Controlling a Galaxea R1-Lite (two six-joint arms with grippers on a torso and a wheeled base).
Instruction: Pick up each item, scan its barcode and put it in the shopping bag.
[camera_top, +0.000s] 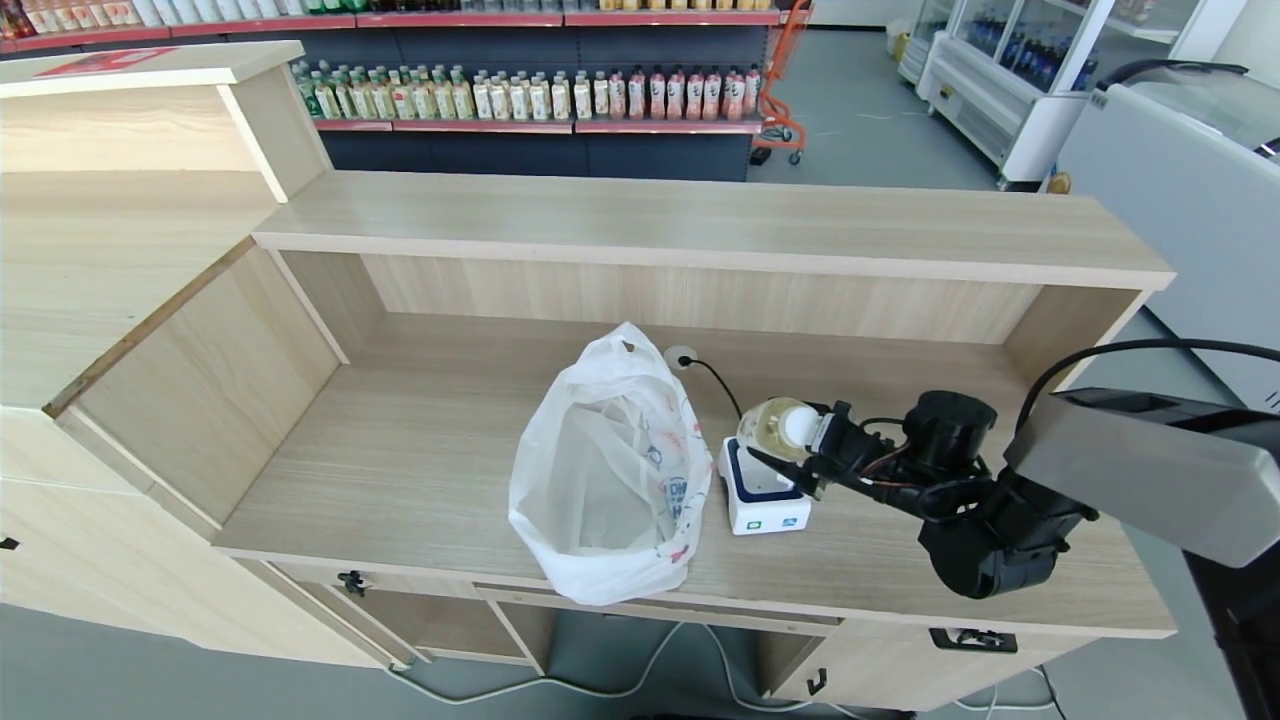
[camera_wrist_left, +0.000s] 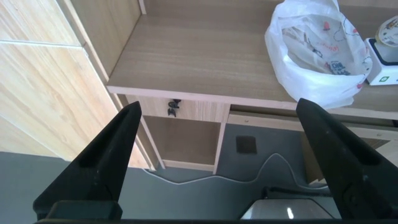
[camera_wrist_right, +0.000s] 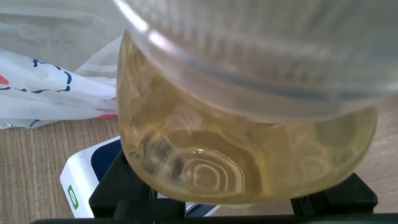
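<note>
Nearest, higher than and in front of the counter's front edge, the left gripper (camera_wrist_left: 217, 107) is seen with its two dark fingers (camera_wrist_left: 102, 165) spread wide and nothing held between them. Beyond its tips the wooden counter (camera_top: 400, 450) is met, with a small black latch (camera_top: 350, 582) fixed under the edge.

On the counter, close to that front edge, a white plastic shopping bag (camera_top: 610, 470) is stood with its mouth open upward. Just beside it, on the robot's right, a white scanner (camera_top: 765, 500) with a dark top is set. A clear bottle (camera_top: 772, 425) of pale yellow liquid with a white cap is clamped in the right gripper (camera_top: 815, 450), whose fingers are closed on it. The bottle is held tilted over the scanner's top, near the bag's rim; whether it touches the scanner cannot be told.

A black cable (camera_top: 715, 380) is run from the scanner back to a round grommet (camera_top: 680, 357) in the counter. Farther off, the counter's raised ledge (camera_top: 700, 225) is seen, and behind it store shelves (camera_top: 540, 95) lined with bottles.
</note>
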